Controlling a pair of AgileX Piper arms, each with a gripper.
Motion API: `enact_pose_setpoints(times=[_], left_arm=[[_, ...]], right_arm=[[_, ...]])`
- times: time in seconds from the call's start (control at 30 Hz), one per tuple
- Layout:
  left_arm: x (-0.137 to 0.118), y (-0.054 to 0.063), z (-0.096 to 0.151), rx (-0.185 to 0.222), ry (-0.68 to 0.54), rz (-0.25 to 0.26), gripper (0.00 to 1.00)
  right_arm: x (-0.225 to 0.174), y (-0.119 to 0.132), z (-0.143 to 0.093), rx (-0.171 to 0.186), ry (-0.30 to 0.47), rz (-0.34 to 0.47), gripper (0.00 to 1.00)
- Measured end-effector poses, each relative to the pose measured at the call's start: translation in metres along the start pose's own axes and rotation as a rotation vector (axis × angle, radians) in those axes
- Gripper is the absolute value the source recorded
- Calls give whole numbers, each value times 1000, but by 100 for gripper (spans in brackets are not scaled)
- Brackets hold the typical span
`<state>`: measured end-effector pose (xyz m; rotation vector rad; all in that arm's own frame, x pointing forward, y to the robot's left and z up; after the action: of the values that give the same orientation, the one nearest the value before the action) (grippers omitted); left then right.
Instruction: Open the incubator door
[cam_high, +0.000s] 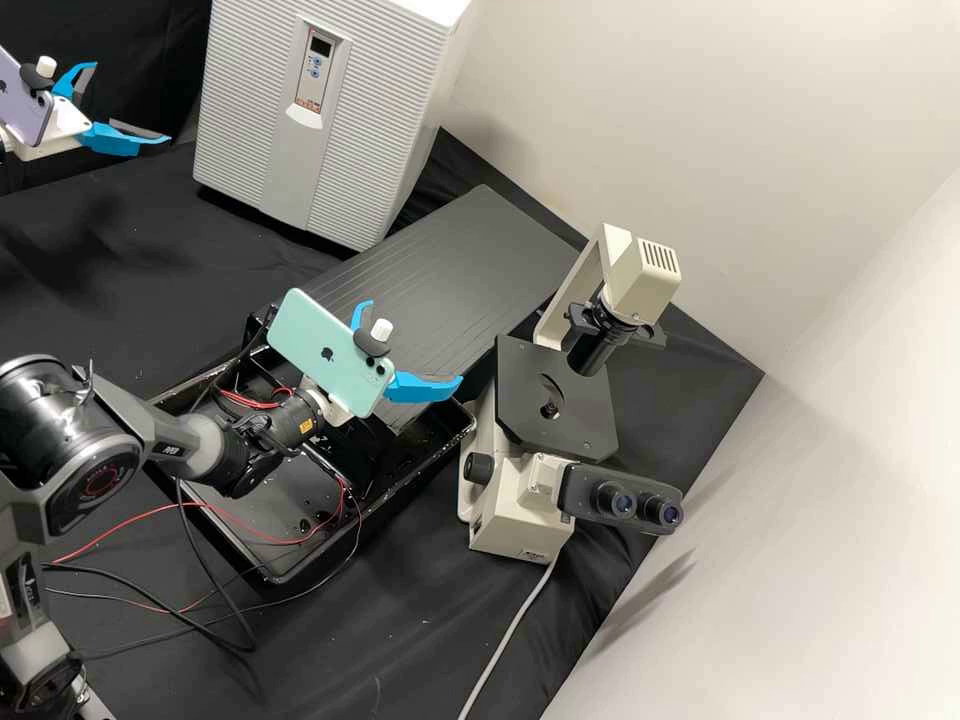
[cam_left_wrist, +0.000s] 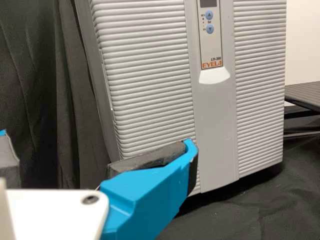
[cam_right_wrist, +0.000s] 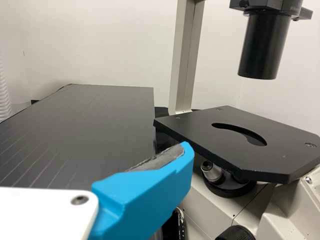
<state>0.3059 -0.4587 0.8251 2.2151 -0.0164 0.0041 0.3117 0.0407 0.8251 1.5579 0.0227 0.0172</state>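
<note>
In the high view my left gripper stands open at the upper left, to the left of the white incubator, apart from it. The incubator's ribbed front door is closed, with a small display panel above a pale tab. The left wrist view shows the incubator, its tab and my left gripper, nothing between its fingers. My right gripper is open and empty over the black tray, left of the microscope; it shows in the right wrist view too.
The microscope stands on the right, its cable running forward. A dark ridged board lies between it and the incubator. Beneath the right arm is a black tray with red and black wires trailing over it.
</note>
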Motion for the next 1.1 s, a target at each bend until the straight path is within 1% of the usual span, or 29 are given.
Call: enact_pose_setpoints(times=[0.53,0.57,0.6,0.7,0.87,0.93,1.0,1.1], left_arm=[[0,0,0,1,-1,0,100],[0,0,1,4,-8,-1,100],[0,0,0,-5,-14,-2,100],[3,1,-2,-9,-77,-10,100],[21,7,-15,-27,-125,-1,100],[30,9,-19,-44,-136,4,100],[39,9,-21,-45,-150,4,100],[51,6,-25,-48,-166,-4,100]], right_arm=[[0,0,0,0,0,0,100],[0,0,0,0,0,0,100],[0,0,0,0,0,0,100],[0,0,0,0,0,0,100],[0,0,0,0,0,0,100],[0,0,0,0,0,0,100],[0,0,0,0,0,0,100],[0,0,0,0,0,0,100]])
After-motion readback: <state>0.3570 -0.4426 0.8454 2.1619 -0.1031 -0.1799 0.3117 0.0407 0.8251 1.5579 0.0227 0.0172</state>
